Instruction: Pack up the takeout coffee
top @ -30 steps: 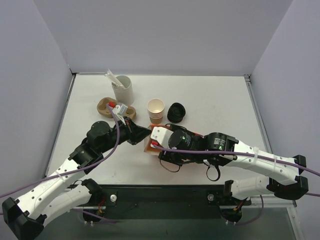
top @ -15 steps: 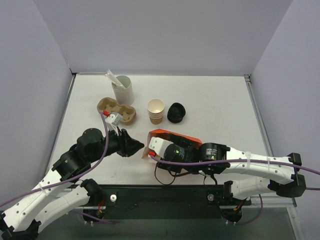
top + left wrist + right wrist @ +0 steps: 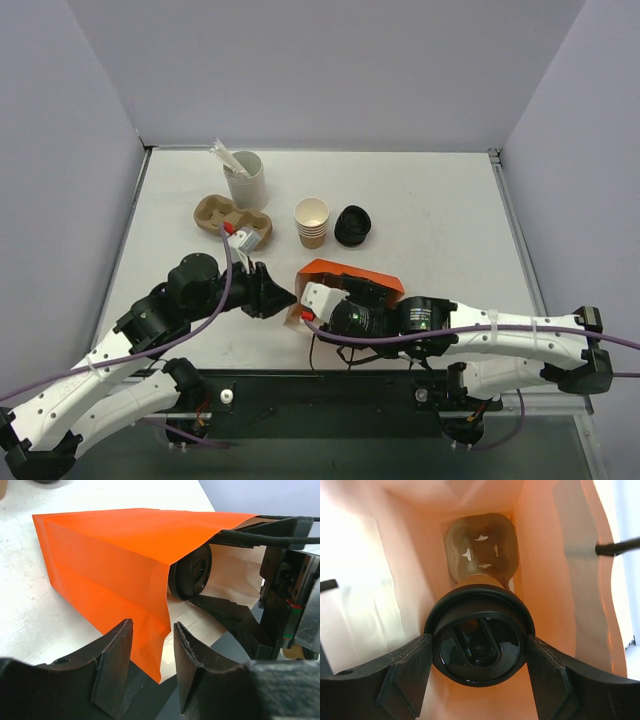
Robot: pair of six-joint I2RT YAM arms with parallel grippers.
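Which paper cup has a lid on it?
The cup gripped by the right end effector inside the orange bag; the stacked cups on the table stand open, lidless.

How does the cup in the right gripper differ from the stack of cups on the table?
The takeout coffee wears a black lid; the stack of cups is lidless. The coffee is tilted, lid up, inside the orange bag, clamped by the right gripper; the stack stands upright, free on the table. Both are tan paper cups.
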